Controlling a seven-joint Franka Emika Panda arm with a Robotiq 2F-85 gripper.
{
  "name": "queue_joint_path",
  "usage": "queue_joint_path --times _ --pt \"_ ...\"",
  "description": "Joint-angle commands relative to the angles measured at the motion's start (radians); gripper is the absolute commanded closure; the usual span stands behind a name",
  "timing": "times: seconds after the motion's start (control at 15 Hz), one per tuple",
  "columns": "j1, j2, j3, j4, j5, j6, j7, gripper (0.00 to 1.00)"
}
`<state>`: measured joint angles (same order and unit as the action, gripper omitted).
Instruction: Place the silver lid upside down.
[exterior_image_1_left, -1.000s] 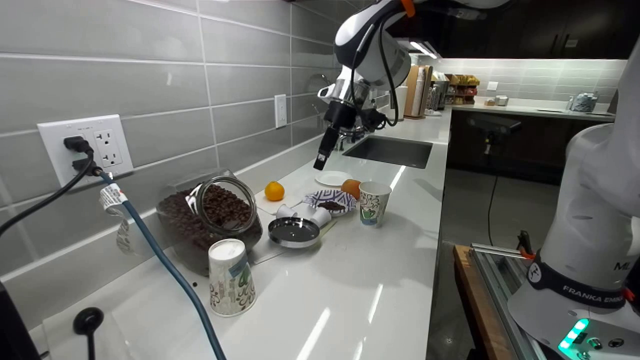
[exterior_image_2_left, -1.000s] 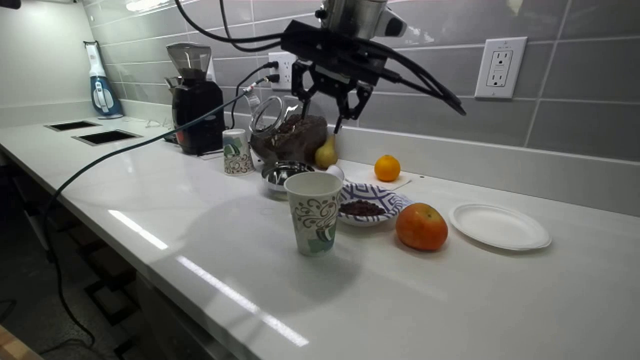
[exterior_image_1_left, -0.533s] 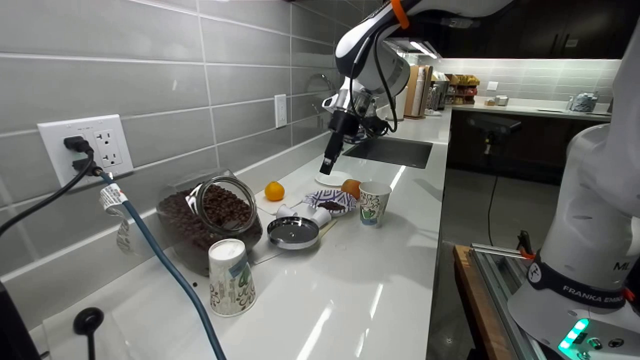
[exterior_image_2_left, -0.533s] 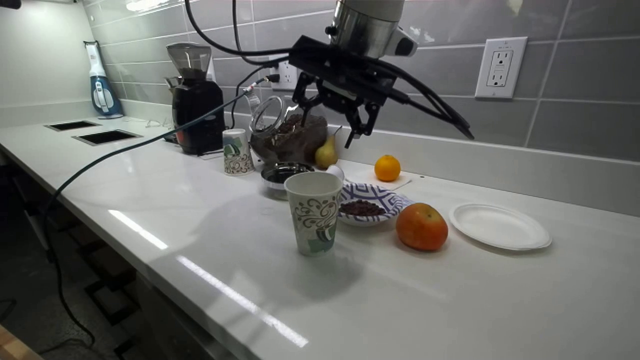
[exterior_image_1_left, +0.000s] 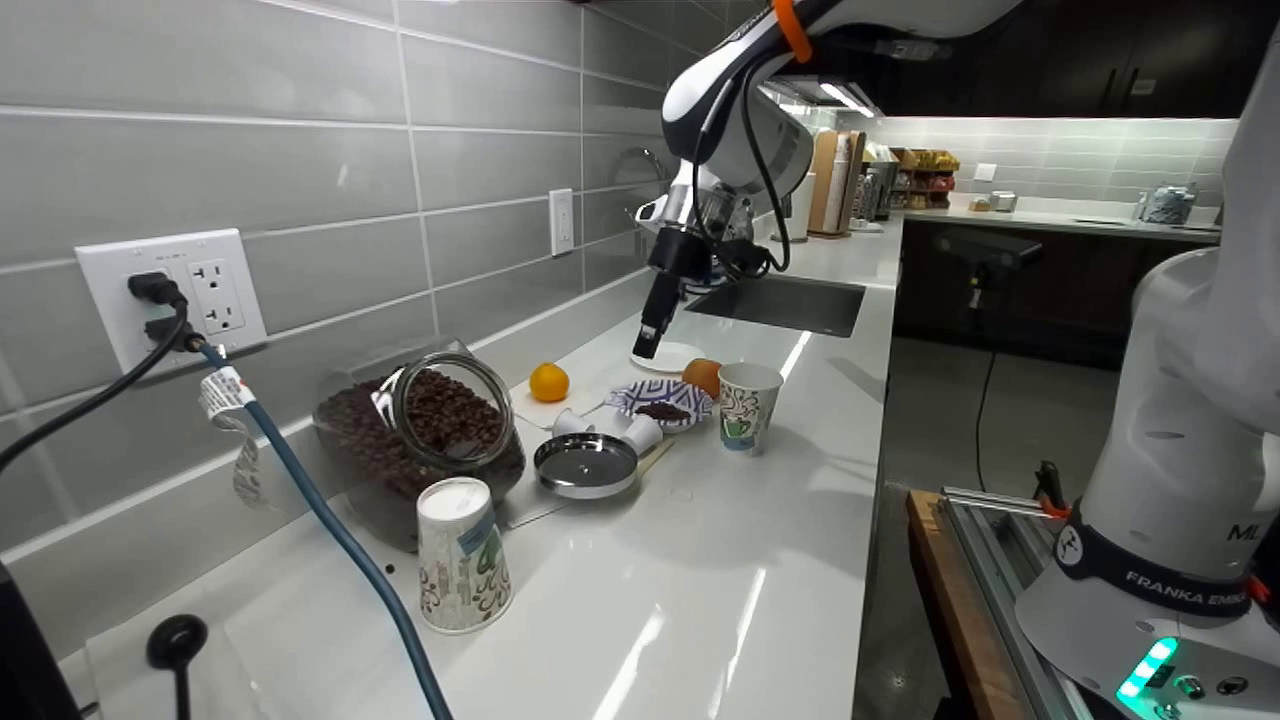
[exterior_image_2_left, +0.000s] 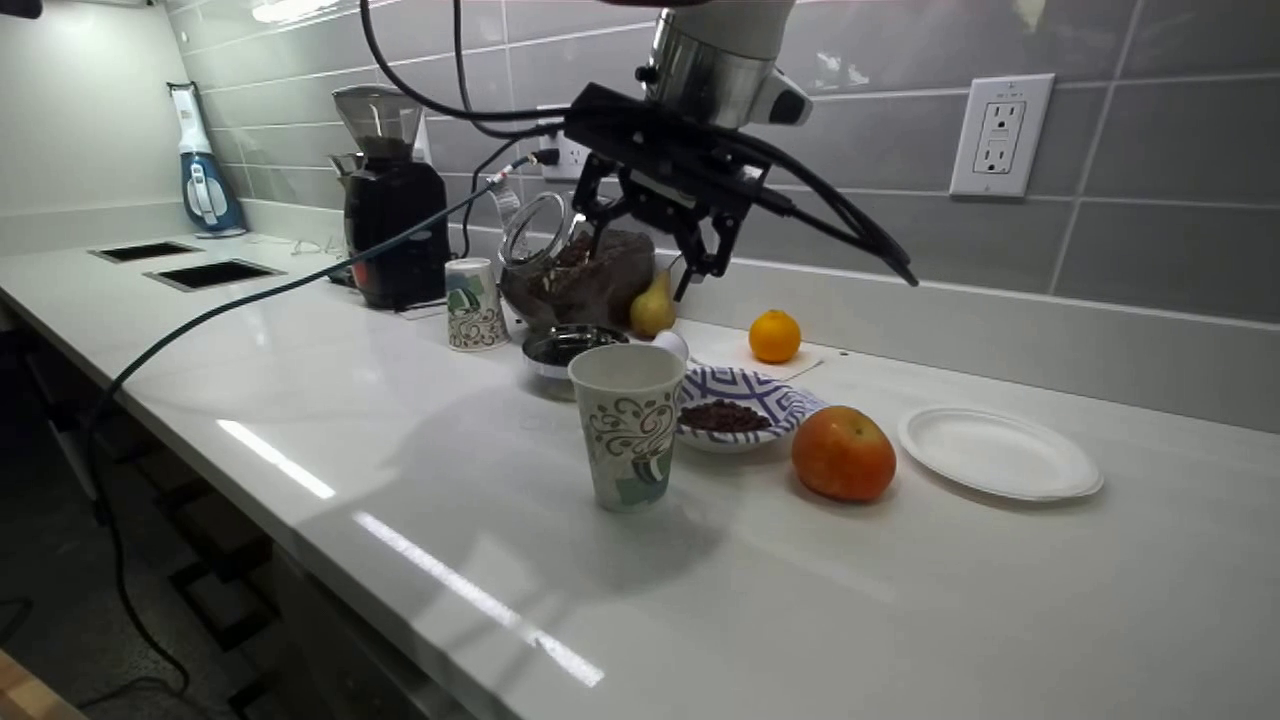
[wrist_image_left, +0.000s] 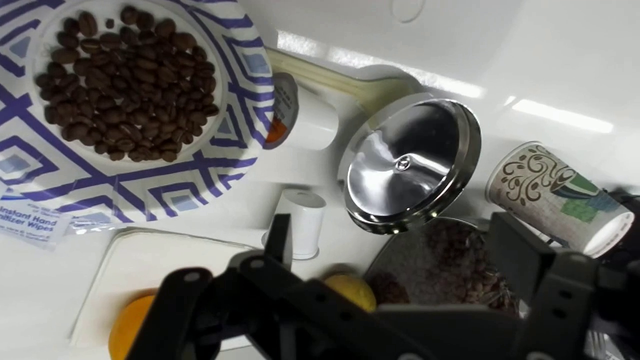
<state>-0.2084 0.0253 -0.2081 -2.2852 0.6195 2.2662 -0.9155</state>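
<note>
Closest in the wrist view, the gripper (wrist_image_left: 392, 232) stands spread wide, its two fingers well apart. The lid (wrist_image_left: 410, 167) lies clear of them, down on the counter (wrist_image_left: 540, 55) beside the jar (wrist_image_left: 440, 265), hollow side up: a shallow, polished silver dish with a raised rim and a small bright stud at its centre, partly near-black inside, partly white with glare (in an exterior view an upright cup (exterior_image_2_left: 630, 430) covers some of it). The lid's underside is out of sight, and whether it also rests on the pale utensil (wrist_image_left: 350, 87), partly behind its rim, I cannot tell. Of two white pods (wrist_image_left: 312, 122), one is partly covered by a finger, and the bowl (wrist_image_left: 235, 120) of beans (wrist_image_left: 135, 100) is cut off at the top and left. The gripper hides much of the jar and some of the pear (wrist_image_left: 352, 290); the orange (wrist_image_left: 127, 325) runs out at the bottom. Past the upturned cup (wrist_image_left: 555, 195), dark shapes (wrist_image_left: 620, 197) are hard to make out. Farther back, in an exterior view, stand a grinder (exterior_image_2_left: 395, 215) and, small in the far corner, a vacuum (exterior_image_2_left: 205, 170).
</note>
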Motion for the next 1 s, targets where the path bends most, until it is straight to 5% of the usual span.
queue_joint_path --times 0.0,0.47,0.93 --pt "0.021 -0.005 0.029 -0.026 0.068 0.091 0.112 0.00" --pt "0.049 -0.052 0.064 -0.139 0.237 0.302 0.347 0.00" --pt "0.088 -0.154 0.111 -0.325 0.173 0.479 0.671 0.00"
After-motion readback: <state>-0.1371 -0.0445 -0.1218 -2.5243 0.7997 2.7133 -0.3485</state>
